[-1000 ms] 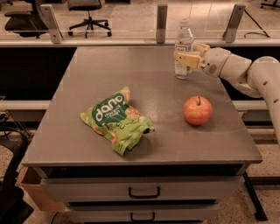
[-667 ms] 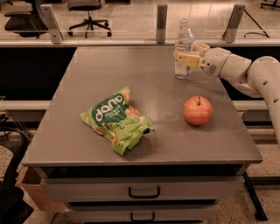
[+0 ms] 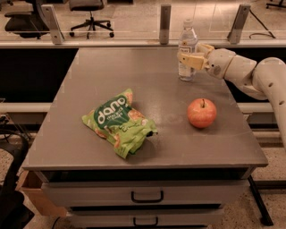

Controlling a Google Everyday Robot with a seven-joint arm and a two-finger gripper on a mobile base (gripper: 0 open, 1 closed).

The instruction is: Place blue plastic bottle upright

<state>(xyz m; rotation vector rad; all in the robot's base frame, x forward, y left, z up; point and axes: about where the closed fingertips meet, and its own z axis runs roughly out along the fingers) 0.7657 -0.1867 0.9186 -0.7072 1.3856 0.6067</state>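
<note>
Looking down at a grey metal table [image 3: 134, 71] with a matte top that's a bit scuffed, I'll use the apple [image 3: 202, 113] as the reference point for everything. It's red-orange and sits stem up on the tabletop.

The blue plastic bottle [image 3: 187, 40] is past the apple, toward the table's far edge and a touch to the left of it. It stands upright on its base with the white cap on top, and its base is on the surface. The gripper [image 3: 191, 53] is right there too, beyond the apple, clamped around the bottle's label section, with one beige finger [image 3: 187, 59] across the front of the bottle. The white arm [image 3: 250, 74] comes in from behind and to the right of the apple, curving off the picture's edge.

Well left of the apple and slightly nearer the front lies a green chip bag [image 3: 119, 122] — crumpled, flat on the table, well apart from everything else.

Below the apple, under the front edge, the table has two drawers with dark handles [image 3: 147, 197]. Down to the far lower left of it sits a cardboard box [image 3: 33, 192] on a speckled floor.

Way behind the apple there's a low glass partition with metal posts [image 3: 165, 22] — and beyond that, an office chair [image 3: 90, 9] on a pale floor.
</note>
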